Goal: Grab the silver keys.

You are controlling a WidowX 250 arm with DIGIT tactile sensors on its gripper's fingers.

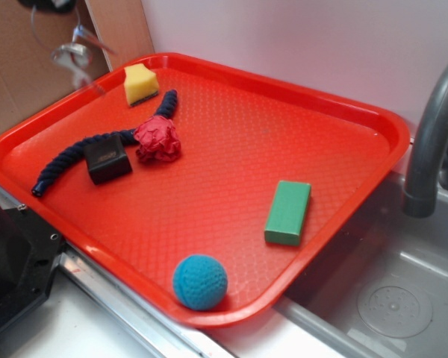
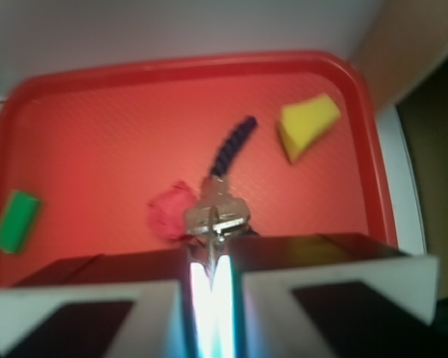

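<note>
The silver keys (image 2: 217, 212) hang pinched between my gripper's (image 2: 211, 257) two fingers, which are shut on them. They dangle well above the red tray (image 2: 172, 64). In the exterior view the silver keys (image 1: 75, 55) show as a blurred silver bunch in the air over the tray's (image 1: 284, 86) far left corner. Only a dark bit of the gripper (image 1: 48, 4) shows at the top edge there.
On the tray lie a yellow sponge (image 1: 140, 83), a dark blue rope (image 1: 66, 161), a black box (image 1: 108, 158), a red crumpled lump (image 1: 158, 139), a green block (image 1: 288, 212) and a blue knitted ball (image 1: 200, 282). A grey faucet (image 1: 431, 142) and sink (image 1: 396, 298) stand to the right.
</note>
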